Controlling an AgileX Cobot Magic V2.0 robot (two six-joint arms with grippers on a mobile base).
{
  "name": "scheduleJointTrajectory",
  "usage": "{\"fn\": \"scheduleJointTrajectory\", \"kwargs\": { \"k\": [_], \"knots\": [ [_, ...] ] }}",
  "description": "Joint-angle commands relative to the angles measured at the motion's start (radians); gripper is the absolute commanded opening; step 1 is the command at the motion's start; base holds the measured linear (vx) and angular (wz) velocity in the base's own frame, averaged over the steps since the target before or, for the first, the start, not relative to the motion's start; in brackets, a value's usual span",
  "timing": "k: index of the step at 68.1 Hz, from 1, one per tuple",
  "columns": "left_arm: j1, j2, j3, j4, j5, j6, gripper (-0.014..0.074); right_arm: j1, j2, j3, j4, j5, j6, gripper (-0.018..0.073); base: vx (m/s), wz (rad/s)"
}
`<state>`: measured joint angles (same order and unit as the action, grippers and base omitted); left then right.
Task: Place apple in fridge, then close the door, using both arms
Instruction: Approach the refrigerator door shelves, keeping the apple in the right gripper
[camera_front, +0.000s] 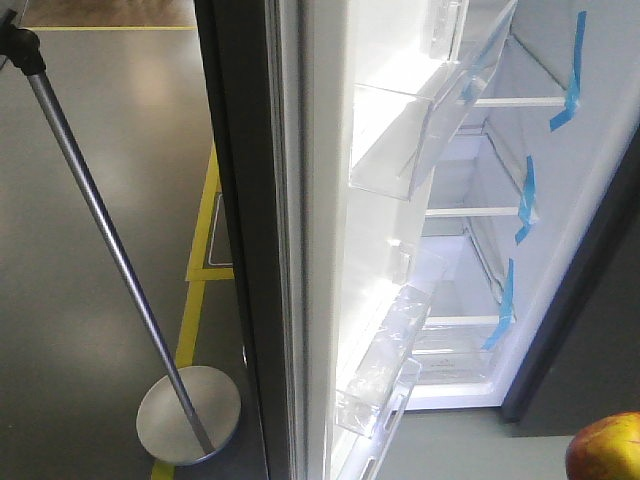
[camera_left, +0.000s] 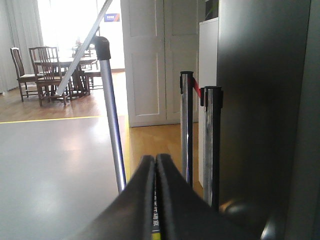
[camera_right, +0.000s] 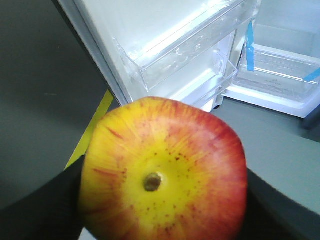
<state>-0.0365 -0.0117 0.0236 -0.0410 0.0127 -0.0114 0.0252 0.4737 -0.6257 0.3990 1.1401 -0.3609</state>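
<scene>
Facing front: door open, clear glossy bins; fridge shelves flat, white; apple low right, outside. Left wrist: my left claw pressed together. Right wrist: my right claw clamps the smooth red, yellow-centred apple.

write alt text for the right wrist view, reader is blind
A red apple with a yellow patch around its stem fills the lower frame, held in the right gripper. Behind it are the open door with clear bins and the fridge with blue tape.
</scene>
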Motion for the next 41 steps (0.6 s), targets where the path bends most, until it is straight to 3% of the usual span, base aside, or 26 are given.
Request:
{"fn": "scheduleJointTrajectory", "kwargs": {
  "k": [1, 41],
  "knots": [
    [-0.004, -0.013, -0.017, -0.009, -0.077, -0.003, -0.0006, -0.003, 0.007, -0.024, 0.025, -0.048, -0.011, 0.0160, 0.06, -0.01],
    [-0.004, -0.013, -0.017, -0.009, -0.077, -0.003, -0.0006, -0.003, 0.007, -0.024, 0.025, -0.048, -0.011, 0.0160, 0.05, -0.01]
  ]
}}
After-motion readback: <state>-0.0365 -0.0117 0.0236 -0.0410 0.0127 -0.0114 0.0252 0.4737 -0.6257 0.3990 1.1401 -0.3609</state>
